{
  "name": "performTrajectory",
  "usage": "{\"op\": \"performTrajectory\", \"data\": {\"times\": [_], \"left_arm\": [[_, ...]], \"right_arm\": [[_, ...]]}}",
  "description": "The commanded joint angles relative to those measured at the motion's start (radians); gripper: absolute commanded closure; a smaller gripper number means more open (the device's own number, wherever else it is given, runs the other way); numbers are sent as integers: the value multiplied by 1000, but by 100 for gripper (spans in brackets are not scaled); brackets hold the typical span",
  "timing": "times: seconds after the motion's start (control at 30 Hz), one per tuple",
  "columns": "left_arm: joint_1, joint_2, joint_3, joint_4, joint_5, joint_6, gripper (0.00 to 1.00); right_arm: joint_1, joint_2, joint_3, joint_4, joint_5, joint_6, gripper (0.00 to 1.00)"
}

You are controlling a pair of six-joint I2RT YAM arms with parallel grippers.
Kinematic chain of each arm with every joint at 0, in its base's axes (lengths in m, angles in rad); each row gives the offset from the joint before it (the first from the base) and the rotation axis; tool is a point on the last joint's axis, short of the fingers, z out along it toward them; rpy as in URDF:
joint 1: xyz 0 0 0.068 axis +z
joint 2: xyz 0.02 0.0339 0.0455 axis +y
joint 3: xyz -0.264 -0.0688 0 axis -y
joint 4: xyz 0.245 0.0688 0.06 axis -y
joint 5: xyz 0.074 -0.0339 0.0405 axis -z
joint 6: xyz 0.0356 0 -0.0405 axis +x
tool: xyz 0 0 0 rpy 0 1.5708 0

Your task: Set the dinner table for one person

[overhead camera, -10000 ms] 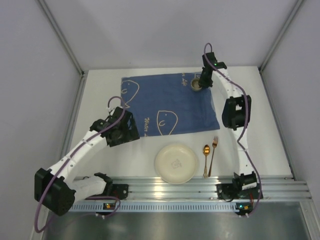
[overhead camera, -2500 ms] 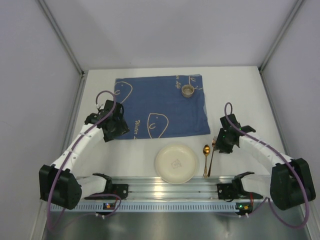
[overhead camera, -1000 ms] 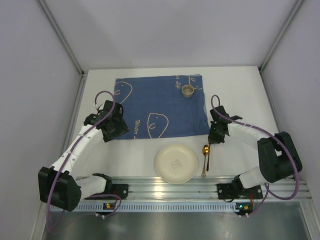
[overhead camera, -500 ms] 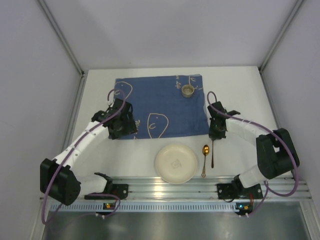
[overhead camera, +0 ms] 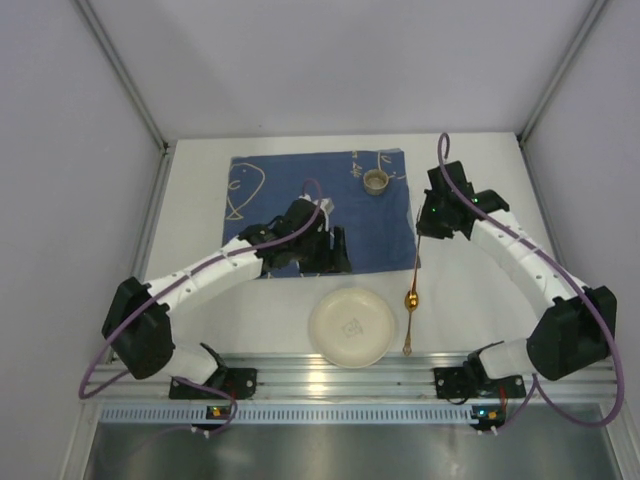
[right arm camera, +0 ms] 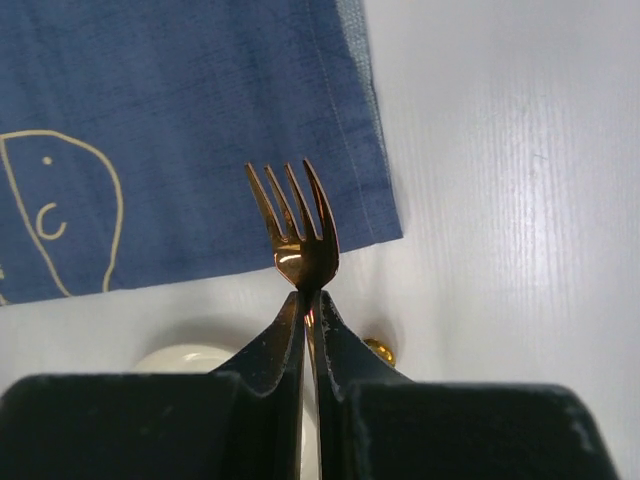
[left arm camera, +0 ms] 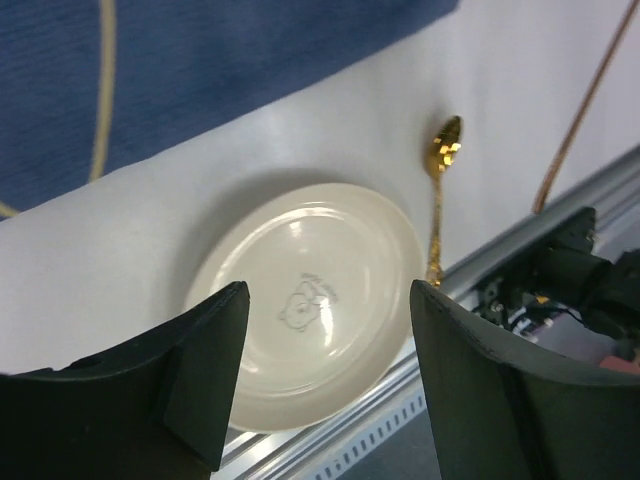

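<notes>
Right jaws pinch one fork point(right arm camera: 297, 235)

The bench point(overhead camera: 195, 200) is a big flat rectangle, matte white, lying level between grey walls point(overhead camera: 60, 150), its near edge along a ribbed metal rail point(overhead camera: 400, 375).

Crowded under left jaws, open beside right jaws.
Under the spread left gripper point(left arm camera: 328, 300) lie a round cream ceramic plate point(left arm camera: 310, 260) and, just right of it, a gold metal spoon point(left arm camera: 438, 190). Ahead of the right gripper point(right arm camera: 308, 300) juts a gold metal fork point(right arm camera: 295, 225) over blue fish-print cloth's point(right arm camera: 150, 120) edge; rightward, bare white tabletop point(right arm camera: 520, 200).
</notes>
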Motion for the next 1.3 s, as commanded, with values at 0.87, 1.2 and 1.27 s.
{"op": "performTrajectory", "data": {"times": [0.87, 1.2, 1.27], "left_arm": [[-208, 179, 74, 497, 244, -137, 100], [137, 24, -119, 393, 421, -11, 100], [272, 30, -124, 358, 489, 39, 100]], "right_arm": [[-9, -162, 91, -33, -358, 277, 53], [-95, -235, 195, -194, -263, 145, 0], [-117, -270, 137, -212, -262, 129, 0]]}}
